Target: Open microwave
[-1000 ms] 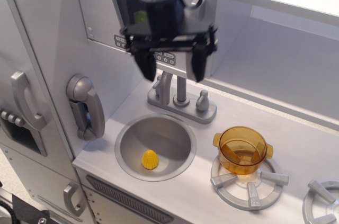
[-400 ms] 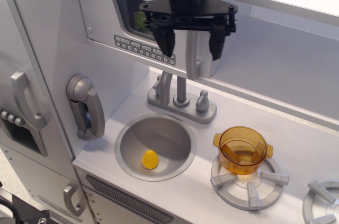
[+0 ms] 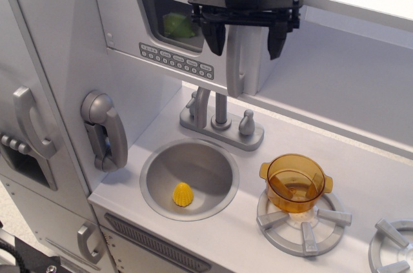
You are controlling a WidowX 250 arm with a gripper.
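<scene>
The microwave (image 3: 129, 21) is the white upper compartment with a light grey door, a clear window (image 3: 173, 24) showing something green inside, and a row of small buttons (image 3: 175, 61). Its door looks shut. Its tall silver handle (image 3: 237, 66) runs down the door's right edge. My black gripper (image 3: 246, 42) hangs from above, open, with one finger (image 3: 215, 35) left of the handle's top and the other finger (image 3: 277, 39) right of it. The fingers straddle the handle without closing on it.
A silver faucet (image 3: 221, 118) stands below the handle. A round sink (image 3: 189, 179) holds a yellow toy (image 3: 182, 193). An amber pot (image 3: 296, 182) sits on a burner. A silver phone handset (image 3: 105, 131) hangs on the left wall. Grey cabinet doors are at far left.
My gripper has moved up and to the right, from in front of the buttons and window to around the top of the door handle. It stays open.
</scene>
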